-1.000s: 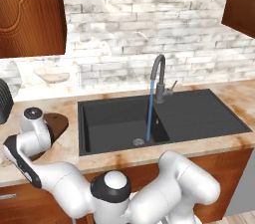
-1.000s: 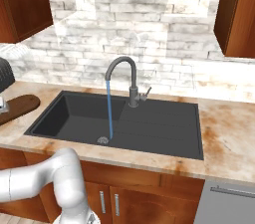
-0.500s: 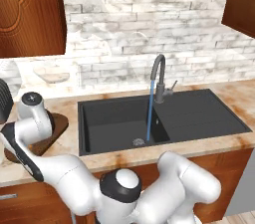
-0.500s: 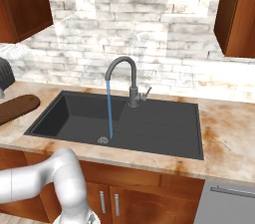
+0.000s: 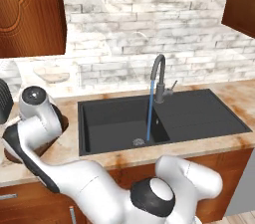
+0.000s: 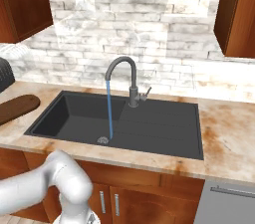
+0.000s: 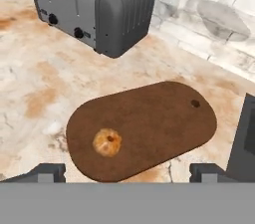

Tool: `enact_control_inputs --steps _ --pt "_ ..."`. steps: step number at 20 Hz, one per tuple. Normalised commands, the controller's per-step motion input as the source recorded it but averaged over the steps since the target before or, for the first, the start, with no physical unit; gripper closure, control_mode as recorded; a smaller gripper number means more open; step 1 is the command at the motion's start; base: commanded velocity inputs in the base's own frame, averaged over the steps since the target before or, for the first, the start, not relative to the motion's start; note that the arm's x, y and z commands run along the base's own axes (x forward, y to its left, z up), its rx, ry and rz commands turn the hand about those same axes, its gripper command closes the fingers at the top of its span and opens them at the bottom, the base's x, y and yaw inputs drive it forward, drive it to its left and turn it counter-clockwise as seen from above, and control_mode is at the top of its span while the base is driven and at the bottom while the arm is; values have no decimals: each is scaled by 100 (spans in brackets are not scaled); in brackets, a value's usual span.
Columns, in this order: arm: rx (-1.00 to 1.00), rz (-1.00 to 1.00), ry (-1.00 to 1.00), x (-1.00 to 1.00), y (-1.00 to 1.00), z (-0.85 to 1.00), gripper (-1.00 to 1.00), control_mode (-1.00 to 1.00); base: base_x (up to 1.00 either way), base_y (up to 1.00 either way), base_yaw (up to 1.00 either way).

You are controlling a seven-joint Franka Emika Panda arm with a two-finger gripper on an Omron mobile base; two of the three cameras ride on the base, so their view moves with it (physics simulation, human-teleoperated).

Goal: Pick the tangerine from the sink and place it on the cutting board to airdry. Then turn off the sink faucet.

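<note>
From the hand cam my claw (image 7: 127, 170) is spread wide with nothing in it, both tips poking up at the bottom corners and hovering over the board (image 7: 142, 128). The tangerine (image 7: 107, 142) sits on the board, toward its near left end, clear of both tips. The board lies flat on the mottled surface (image 7: 30, 88), with a small hole near its far right end. Beyond it there's a grey toaster (image 7: 89, 6), well apart from the board, and the board's pale reflection further back in the brick wall. The black corner of the sink (image 7: 245, 138) shows just right of the board. In the left base cam the arm is bent over to the left side, covering most of the board (image 5: 10, 154). The sink (image 5: 199, 116) is wide and black with a drain (image 5: 139, 142), and the faucet (image 5: 158, 79) is running a thin blue stream (image 5: 149, 111) straight down to the drain. Right base cam shows the same stream (image 6: 109, 111) from the faucet (image 6: 130, 81), its little side lever (image 6: 145, 93) sticking out right, and one end of the board (image 6: 17, 107) left of the sink (image 6: 164, 128).
</note>
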Motion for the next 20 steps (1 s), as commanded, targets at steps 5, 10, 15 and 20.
enact_control_inputs --steps 5,10,15,20 --pt "0 0 -19 -78 -71 44 -100 -100 0 0 0" --pt "9 -11 -6 -81 -86 45 -100 -100 0 0 0" --pt "12 -21 0 -80 -89 39 -100 -100 0 0 0" --pt "11 -27 14 -55 -84 48 -100 -100 0 0 0"
